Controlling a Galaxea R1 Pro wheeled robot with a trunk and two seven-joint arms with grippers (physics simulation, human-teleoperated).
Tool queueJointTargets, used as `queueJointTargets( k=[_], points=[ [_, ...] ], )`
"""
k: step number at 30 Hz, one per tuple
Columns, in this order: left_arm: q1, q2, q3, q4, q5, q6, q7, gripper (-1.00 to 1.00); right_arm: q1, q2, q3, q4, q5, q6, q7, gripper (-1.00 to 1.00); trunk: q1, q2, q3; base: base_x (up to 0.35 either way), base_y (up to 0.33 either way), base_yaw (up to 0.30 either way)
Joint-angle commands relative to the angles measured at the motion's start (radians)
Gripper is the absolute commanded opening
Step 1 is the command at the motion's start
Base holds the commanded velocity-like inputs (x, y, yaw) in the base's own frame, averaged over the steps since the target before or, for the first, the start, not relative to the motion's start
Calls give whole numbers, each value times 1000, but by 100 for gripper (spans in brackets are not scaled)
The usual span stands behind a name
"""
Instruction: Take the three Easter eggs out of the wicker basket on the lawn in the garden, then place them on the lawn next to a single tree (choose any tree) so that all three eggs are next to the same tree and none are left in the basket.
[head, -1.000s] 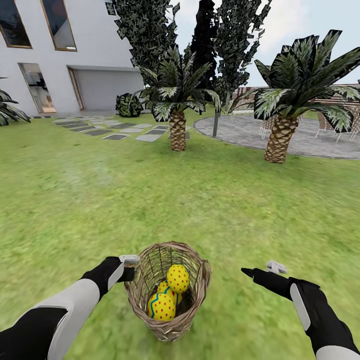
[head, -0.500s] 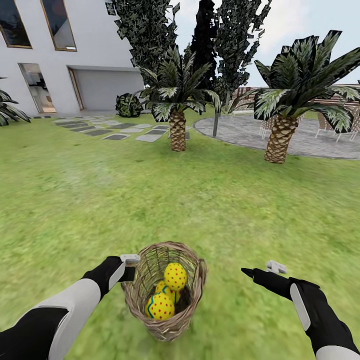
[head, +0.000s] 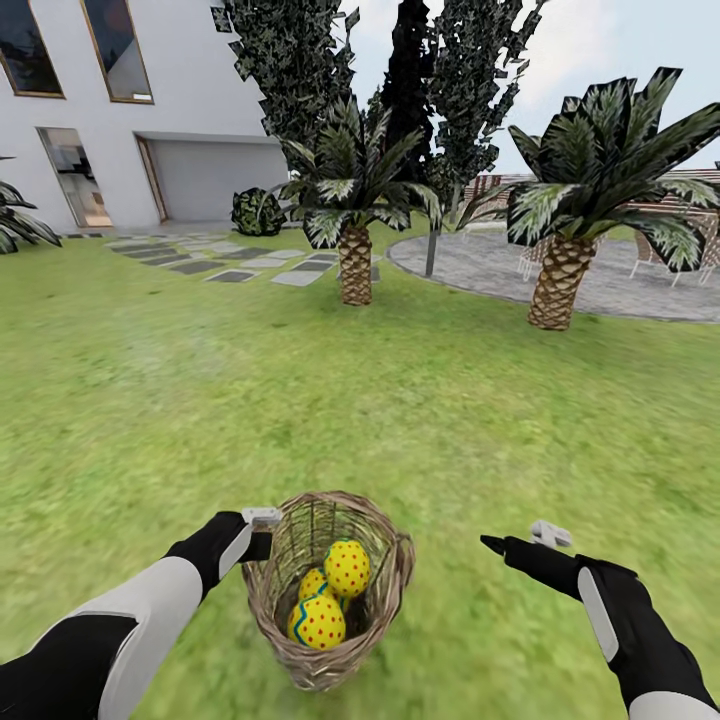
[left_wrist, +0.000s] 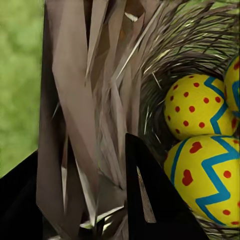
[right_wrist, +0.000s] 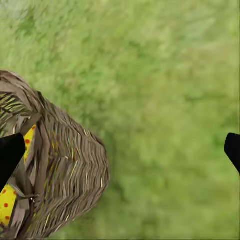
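The wicker basket (head: 383, 533) hangs low in the middle of the head view above the lawn (head: 400, 420), leaning a little. Three Easter eggs (head: 347, 567) (head: 317, 621) (head: 311, 584), yellow with red dots, lie inside it. My left gripper (head: 262, 545) is shut on the basket's left rim. In the left wrist view the woven wall (left_wrist: 95, 100) runs between my fingers (left_wrist: 150, 200), with the eggs (left_wrist: 192, 107) (left_wrist: 210, 180) just beyond. My right gripper (head: 520, 540) hangs open to the right of the basket (right_wrist: 65, 165), apart from it. Trees are in view.
Two palms with scaly trunks (head: 354, 262) (head: 555, 280) stand further up the grass. Behind them are dark thin-trunked conifers (head: 432, 235), a paved circle (head: 480, 260), stepping stones (head: 230, 270) and a white house (head: 120, 130). Open grass lies all around the basket.
The basket has shifted slightly left and toward me in my left gripper, and the eggs have settled lower inside. The head view has tipped a little. The right arm holds its place.
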Motion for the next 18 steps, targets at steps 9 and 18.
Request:
queueJointTargets(
  k=[9, 18],
  points=[
    [0, 1, -5, -3, 7, 7, 5, -100, 2, 0, -2, 1, -11, -37, -1, 100, -35, 63, 27, 0, 0, 0],
    [0, 1, -5, -4, 8, 7, 3, -100, 2, 0, -2, 1, -11, -37, -1, 100, -69, 126, 56, 0, 0, 0]
  ],
)
